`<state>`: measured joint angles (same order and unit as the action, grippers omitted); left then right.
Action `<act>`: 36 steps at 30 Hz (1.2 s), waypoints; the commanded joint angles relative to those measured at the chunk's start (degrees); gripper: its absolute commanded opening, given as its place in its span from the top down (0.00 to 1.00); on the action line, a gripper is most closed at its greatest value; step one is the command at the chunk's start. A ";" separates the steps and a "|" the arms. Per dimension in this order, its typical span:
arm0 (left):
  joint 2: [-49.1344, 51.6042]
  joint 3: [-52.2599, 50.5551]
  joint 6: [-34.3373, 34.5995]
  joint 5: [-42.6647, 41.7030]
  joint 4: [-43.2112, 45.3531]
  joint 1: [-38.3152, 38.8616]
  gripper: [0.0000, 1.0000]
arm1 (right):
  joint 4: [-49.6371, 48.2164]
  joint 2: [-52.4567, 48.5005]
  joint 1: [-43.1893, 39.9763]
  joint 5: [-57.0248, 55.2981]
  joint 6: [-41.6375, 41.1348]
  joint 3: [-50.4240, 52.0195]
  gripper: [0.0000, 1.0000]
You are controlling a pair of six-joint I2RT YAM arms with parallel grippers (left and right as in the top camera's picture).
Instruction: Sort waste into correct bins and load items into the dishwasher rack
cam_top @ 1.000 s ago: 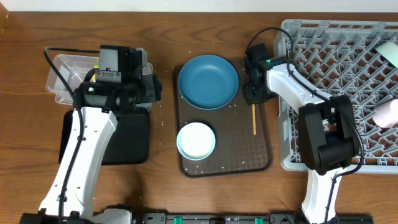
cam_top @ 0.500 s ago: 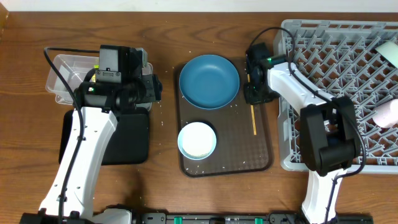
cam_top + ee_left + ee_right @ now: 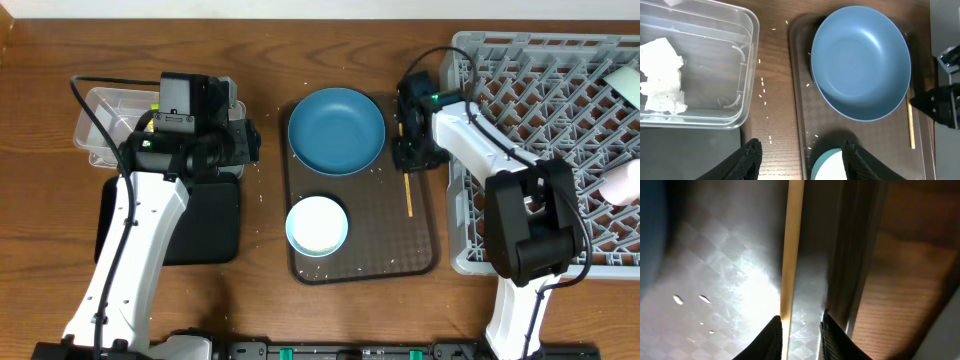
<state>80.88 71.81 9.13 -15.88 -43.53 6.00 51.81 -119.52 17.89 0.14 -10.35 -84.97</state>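
At the far left stands the clear tub, with the crumpled white paper scrap lying inside it. The black tray sits just near of the tub, touching or almost touching it. The left gripper hangs above the bare table between the tub and the brown serving tray. Its jaws stand well apart and hold nothing. Below them are loose rice grains on the wood and the tray's left rim.

On the serving tray, the blue dish fills the far end. The white bowl sits near of it, on the left half. More grains are scattered around both. The wooden stick lies flat along the tray's right side, running near to far, just right of the dish.

The right gripper is down over the stick's middle, between the dish and the tray's right rim. Its fingers are a little apart, wider than the stick. The stick's middle is at the mouth of the gap and lies against the inner edge of one fingertip. The other fingertip stands clear of it, so the stick is not clamped.

To the right of the serving tray is the dishwasher rack. A pink cup rests at its right edge and a mint-green bowl at its far right corner.
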 commanded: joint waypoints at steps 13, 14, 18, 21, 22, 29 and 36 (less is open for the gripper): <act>0.35 -0.24 -0.31 0.52 -0.15 -0.26 0.46 | -4.44 1.44 2.43 0.11 -5.33 6.08 0.99; 0.35 -0.24 -0.33 0.52 -0.15 -0.26 0.46 | -4.42 1.44 2.43 0.13 -5.57 6.05 0.99; 0.35 -0.24 -0.31 0.52 -0.15 -0.26 0.46 | -4.13 1.99 2.34 0.79 -5.97 5.16 0.99; 0.35 -0.24 -0.33 0.52 -0.15 -0.26 0.46 | -2.80 4.20 2.27 0.76 -3.45 3.32 0.99; 0.35 -0.24 -0.33 0.52 -0.13 -0.26 0.46 | -2.49 4.92 2.19 0.76 -2.82 2.80 0.99; 0.35 -0.24 -0.33 0.55 -0.15 -0.26 0.46 | -0.94 14.80 -1.81 0.81 0.26 -0.42 0.99; 0.35 -0.24 -0.33 0.55 -0.13 -0.26 0.46 | 3.67 22.21 -9.68 0.79 3.30 -0.42 0.99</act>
<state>80.88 71.81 9.13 -15.90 -43.51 6.00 54.37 -98.45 11.25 1.10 -9.58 -84.82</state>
